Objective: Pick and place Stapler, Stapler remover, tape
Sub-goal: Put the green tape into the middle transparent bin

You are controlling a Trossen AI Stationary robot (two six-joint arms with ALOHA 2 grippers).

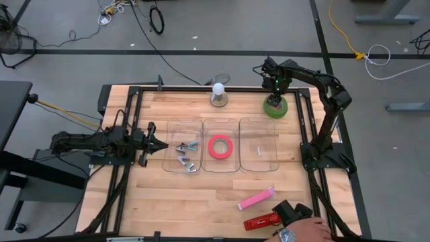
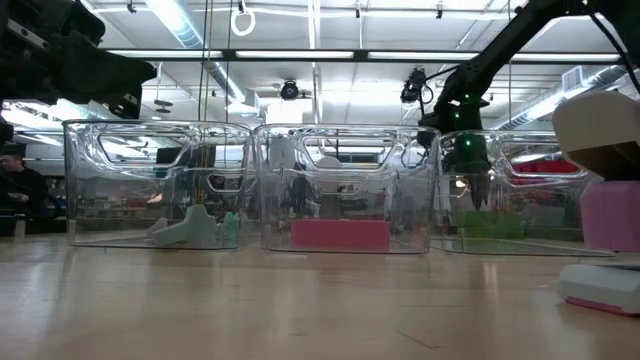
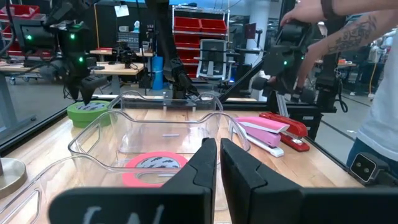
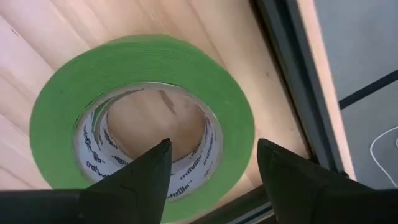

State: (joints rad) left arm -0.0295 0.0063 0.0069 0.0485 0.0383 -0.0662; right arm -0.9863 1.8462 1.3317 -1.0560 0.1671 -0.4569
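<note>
Hovering directly over the green tape roll (image 1: 275,108) at about one o'clock on the wooden table (image 1: 201,195), the right gripper (image 1: 275,96) is holding its fingers spread wide, one finger over the roll's hollow centre and the other outside its wall, straddling the green band (image 4: 143,68) without yet clamping it; the wrist picture is showing a white printed core inside this roll. The roll is lying flat on the wood, just inside the dark frame rail (image 1: 306,114) and beyond the right-hand clear bin (image 1: 259,144). Three clear bins are sitting side by side across the table's middle: the left bin (image 1: 183,145) is holding small metal staple removers (image 1: 186,156), the centre bin (image 1: 221,145) is holding a red-pink tape ring (image 1: 220,146), and the right-hand one is showing only a small pale sliver. The left gripper (image 1: 158,143) is waiting at nine o'clock, level with the bins, its fingers (image 3: 202,165) nearly pressed together and gripping nothing. A white ball on a round grey base (image 1: 218,94) is standing at twelve o'clock. Near five o'clock, a pink stapler (image 1: 256,199) is lying apart from a red stapler (image 1: 262,221), while a person's hand (image 1: 312,230) is reaching in beside the red one, holding a dark device (image 1: 290,211).
</note>
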